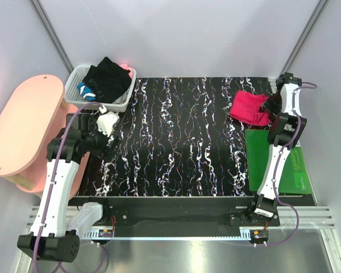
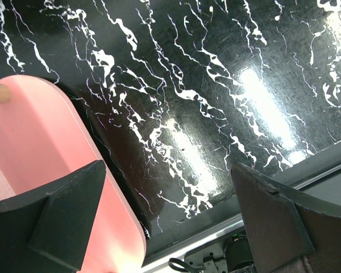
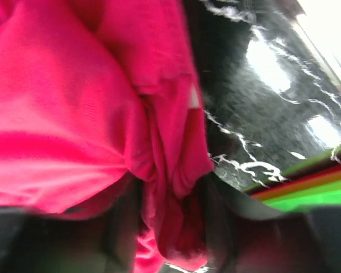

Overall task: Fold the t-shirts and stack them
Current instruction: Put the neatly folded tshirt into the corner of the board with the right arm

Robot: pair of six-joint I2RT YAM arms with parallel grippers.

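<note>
The pinkish-red t-shirt (image 1: 249,107) lies bunched at the upper right of the black, white-veined table (image 1: 182,148) in the overhead view. My right gripper (image 3: 170,227) is opening around a fold at the shirt's edge. In the right wrist view the cloth fills the left of the frame and runs down between my dark fingers (image 3: 238,227).

The black t-shirt (image 1: 109,79) is heaped in the white slotted basket (image 1: 72,91) at the upper left, with some blue cloth beside it. My left gripper (image 2: 170,222) is spread wide and holds nothing, hovering over the table's left edge, just below the basket.

A pink oval side table (image 1: 25,128) stands at the far left. A green mat (image 1: 292,170) lies at the lower right, partly under my right arm. Pale walls enclose the table.
</note>
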